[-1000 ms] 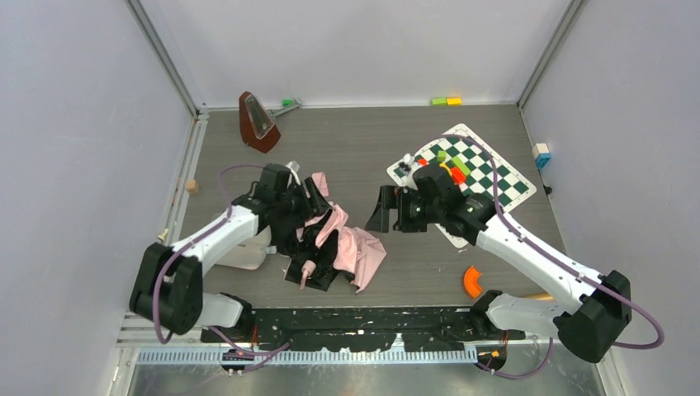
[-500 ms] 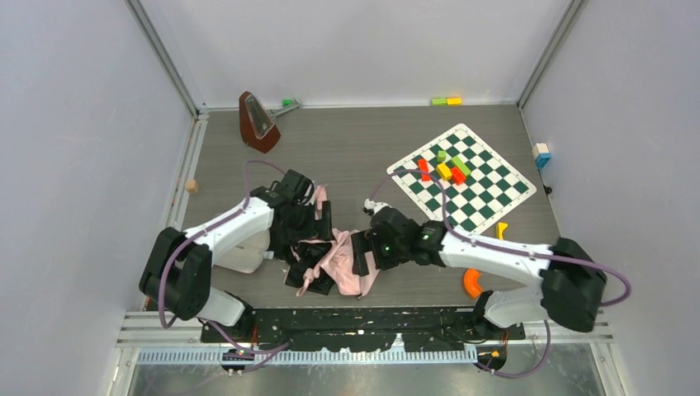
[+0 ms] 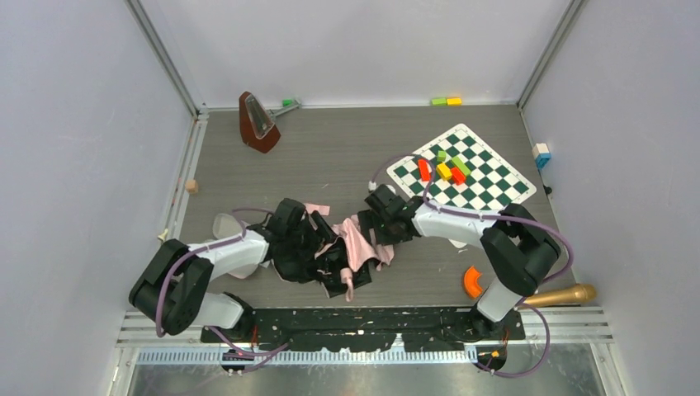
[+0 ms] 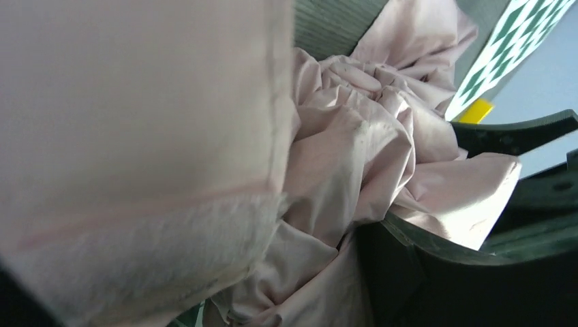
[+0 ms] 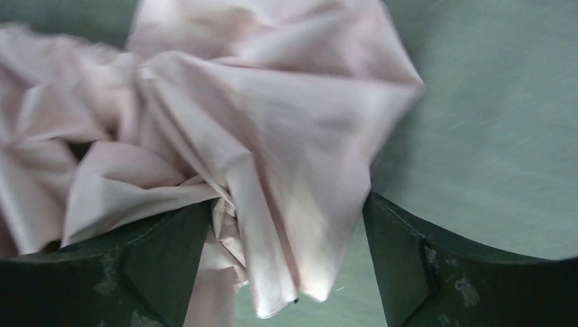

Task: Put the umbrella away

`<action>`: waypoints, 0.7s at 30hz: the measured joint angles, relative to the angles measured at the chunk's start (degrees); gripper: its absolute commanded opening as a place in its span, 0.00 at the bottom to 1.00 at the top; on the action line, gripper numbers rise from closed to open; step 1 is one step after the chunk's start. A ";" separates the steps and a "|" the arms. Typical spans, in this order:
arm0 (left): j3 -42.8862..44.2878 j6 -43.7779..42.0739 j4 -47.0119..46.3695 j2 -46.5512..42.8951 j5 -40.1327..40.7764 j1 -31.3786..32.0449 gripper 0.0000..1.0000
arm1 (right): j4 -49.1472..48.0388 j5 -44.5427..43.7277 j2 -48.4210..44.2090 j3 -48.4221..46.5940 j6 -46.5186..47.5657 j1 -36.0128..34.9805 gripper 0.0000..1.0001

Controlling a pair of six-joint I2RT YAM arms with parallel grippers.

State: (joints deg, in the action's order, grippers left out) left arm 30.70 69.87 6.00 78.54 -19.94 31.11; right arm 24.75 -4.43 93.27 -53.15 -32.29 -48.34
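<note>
Though both arms reach into one heap, only one claw reads clearly. Noted: the umbrella (image 3: 355,247) lies crumpled on the bench (image 3: 347,148) between the two claws, pale pink cloth uppermost, black cloth lower down on the side toward the left claw (image 3: 323,257). At the heap's other edge sits the right claw (image 3: 373,235). Its wrist view shows the fingers (image 5: 157,272) spread wide, a bunched fold of pink canopy lying loose between them, grey bench off to one side. Left wrist view is half covered by cloth close against the lens. One dark finger (image 4: 436,272) shows, pink folds against it. That claw stands open; cannot tell whether it has any hold. Chessboard (image 3: 495,186) lies behind the right claw, well apart from the umbrella.
</note>
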 measured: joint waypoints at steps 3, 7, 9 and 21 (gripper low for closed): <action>-2.71 8.37 -4.28 -1.70 3.17 1.79 0.75 | 0.15 -0.04 0.70 -1.51 4.92 5.22 0.96; -2.89 14.60 -4.46 -3.04 8.28 2.43 0.76 | 0.50 1.07 -4.35 -1.25 9.99 8.07 0.98; -2.40 15.76 -4.13 -3.02 9.73 2.40 0.76 | -0.63 4.24 -10.67 0.07 11.61 7.78 0.96; -1.11 19.41 -7.89 0.20 9.86 2.43 0.78 | -5.75 7.85 -12.81 2.25 10.93 -6.82 0.96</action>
State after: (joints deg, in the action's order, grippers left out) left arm 29.58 89.27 -1.89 78.74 -10.09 33.54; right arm 19.00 3.42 80.47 -50.89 -21.37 -55.16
